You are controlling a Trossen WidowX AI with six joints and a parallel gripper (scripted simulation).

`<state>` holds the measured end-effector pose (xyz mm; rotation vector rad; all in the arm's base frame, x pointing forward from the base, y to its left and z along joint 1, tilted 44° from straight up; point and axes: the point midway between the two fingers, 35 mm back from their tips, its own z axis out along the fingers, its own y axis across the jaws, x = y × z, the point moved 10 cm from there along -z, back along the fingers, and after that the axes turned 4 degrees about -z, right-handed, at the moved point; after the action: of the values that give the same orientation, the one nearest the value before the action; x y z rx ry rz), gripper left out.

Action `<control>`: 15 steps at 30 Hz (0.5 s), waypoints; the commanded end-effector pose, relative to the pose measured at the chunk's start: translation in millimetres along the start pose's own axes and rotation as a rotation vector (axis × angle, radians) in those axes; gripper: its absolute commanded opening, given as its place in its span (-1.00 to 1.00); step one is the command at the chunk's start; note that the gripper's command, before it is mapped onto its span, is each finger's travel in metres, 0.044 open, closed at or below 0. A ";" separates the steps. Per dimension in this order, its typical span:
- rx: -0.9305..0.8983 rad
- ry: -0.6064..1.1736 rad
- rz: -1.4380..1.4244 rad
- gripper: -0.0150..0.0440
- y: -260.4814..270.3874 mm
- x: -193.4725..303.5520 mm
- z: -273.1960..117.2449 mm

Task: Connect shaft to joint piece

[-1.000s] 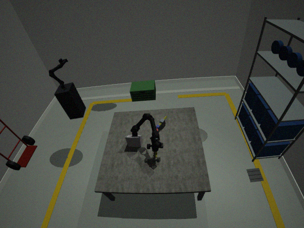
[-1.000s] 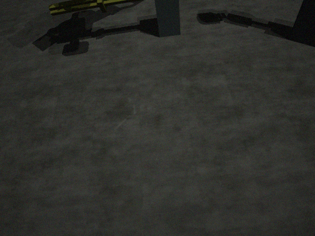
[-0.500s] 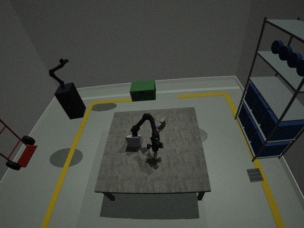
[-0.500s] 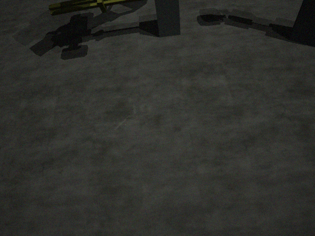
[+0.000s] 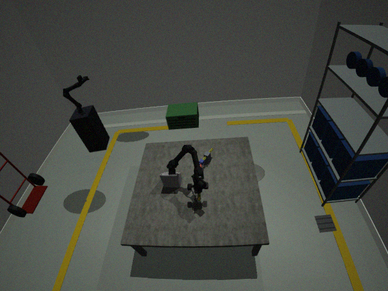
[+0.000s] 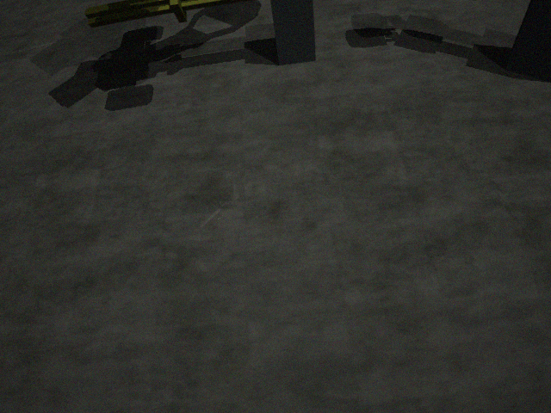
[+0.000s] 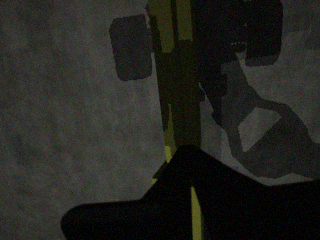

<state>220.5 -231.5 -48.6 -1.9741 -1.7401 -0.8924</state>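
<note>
The gripper (image 5: 197,190) (image 7: 188,149) points down at the yellow second shaft (image 6: 128,12) (image 7: 184,95). Its dark fingers are shut, with no thing seen held between them, and cover part of the shaft in the wrist view. Whether they touch it I cannot tell. The shaft carries a small crosspiece (image 6: 177,9). In the top view, a blue piece (image 5: 202,162), likely the joint piece, stands behind the arm beside a grey block (image 5: 207,154) with a yellow shaft (image 5: 211,150). The meeting of shaft and opening is hidden by the arm.
The arm's base stands on a pale stand (image 5: 170,180) on the table (image 5: 231,219). A grey-blue post (image 6: 294,31) and a darker post (image 6: 535,40) rise at the top of the exterior view. A green crate (image 5: 182,116) and a shelf rack (image 5: 316,114) are off the table.
</note>
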 end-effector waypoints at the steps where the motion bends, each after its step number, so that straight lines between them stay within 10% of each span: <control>1: 0.021 0.017 0.011 -0.49 -1.8 1.7 7.2; 15: 0.023 0.019 0.017 -0.49 -1.2 0.6 -23.5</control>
<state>211.9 -241.8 -36.2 -1.9576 -1.6955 -0.8810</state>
